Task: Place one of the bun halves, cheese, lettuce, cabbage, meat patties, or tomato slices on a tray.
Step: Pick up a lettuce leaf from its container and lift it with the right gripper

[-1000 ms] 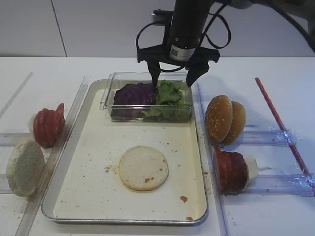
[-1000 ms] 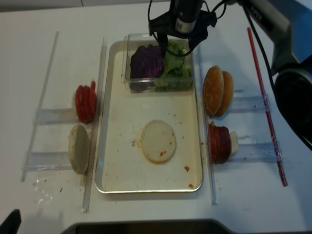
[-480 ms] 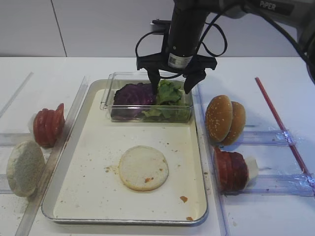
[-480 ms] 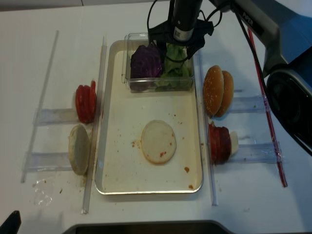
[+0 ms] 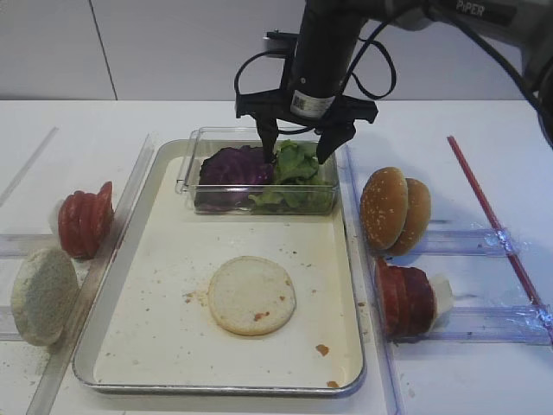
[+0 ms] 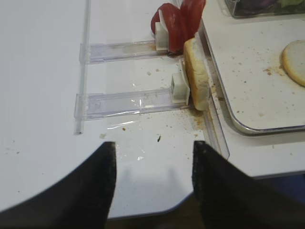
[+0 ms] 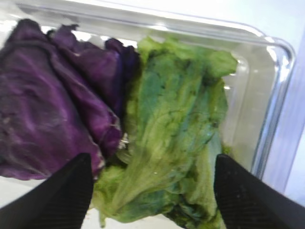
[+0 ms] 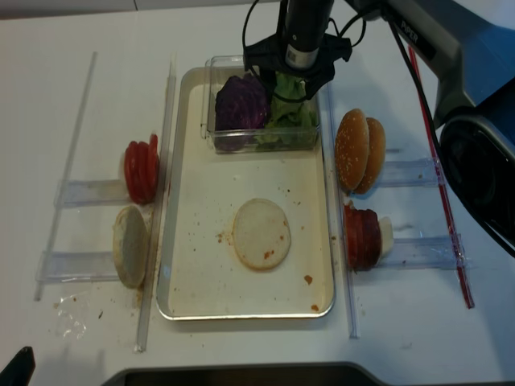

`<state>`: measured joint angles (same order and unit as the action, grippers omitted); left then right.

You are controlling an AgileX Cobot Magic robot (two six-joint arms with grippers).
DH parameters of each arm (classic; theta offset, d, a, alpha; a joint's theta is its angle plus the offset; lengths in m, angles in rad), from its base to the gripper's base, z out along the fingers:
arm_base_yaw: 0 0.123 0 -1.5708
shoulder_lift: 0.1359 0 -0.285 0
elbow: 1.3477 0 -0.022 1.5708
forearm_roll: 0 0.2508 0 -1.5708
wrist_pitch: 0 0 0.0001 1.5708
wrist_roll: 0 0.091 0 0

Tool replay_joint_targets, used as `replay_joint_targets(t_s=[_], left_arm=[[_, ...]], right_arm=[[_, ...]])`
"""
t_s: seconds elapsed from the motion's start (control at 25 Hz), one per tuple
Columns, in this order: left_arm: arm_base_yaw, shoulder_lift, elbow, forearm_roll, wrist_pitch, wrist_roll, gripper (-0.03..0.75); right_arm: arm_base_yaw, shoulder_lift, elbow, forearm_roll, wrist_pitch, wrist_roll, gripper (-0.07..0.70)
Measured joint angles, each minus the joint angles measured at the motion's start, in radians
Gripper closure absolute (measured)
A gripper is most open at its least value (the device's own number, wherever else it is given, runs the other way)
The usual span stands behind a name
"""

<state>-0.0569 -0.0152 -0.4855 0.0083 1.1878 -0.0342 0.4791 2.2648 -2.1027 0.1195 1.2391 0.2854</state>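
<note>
The green lettuce (image 5: 296, 169) lies in a clear plastic box (image 5: 259, 132) beside the purple cabbage (image 5: 233, 166), at the far end of the silver tray (image 5: 173, 337). My right gripper (image 5: 297, 149) points down into the box. It is open, one finger on each side of the lettuce (image 7: 176, 133), with the cabbage (image 7: 52, 105) to its left. A pale flat bun half (image 5: 251, 295) lies in the middle of the tray. My left gripper (image 6: 152, 176) is open over bare table near the front edge, holding nothing.
Left of the tray, tomato slices (image 5: 85, 220) and a floury bun half (image 5: 41, 296) stand on edge in clear rails. To the right stand sesame bun halves (image 5: 393, 209) and meat patties. A red rod (image 5: 488, 216) lies at the far right.
My right gripper has come down over the lettuce and its fingers have drawn slightly closer together. The food and the tray have not moved.
</note>
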Motion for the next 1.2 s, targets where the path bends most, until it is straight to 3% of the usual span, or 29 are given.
replay_joint_targets(t_s=[1.2], left_arm=[[0.000, 0.000, 0.000, 0.000, 0.000, 0.000, 0.368]], right_arm=[[0.001, 0.057, -0.012, -0.009, -0.004, 0.024, 0.084]])
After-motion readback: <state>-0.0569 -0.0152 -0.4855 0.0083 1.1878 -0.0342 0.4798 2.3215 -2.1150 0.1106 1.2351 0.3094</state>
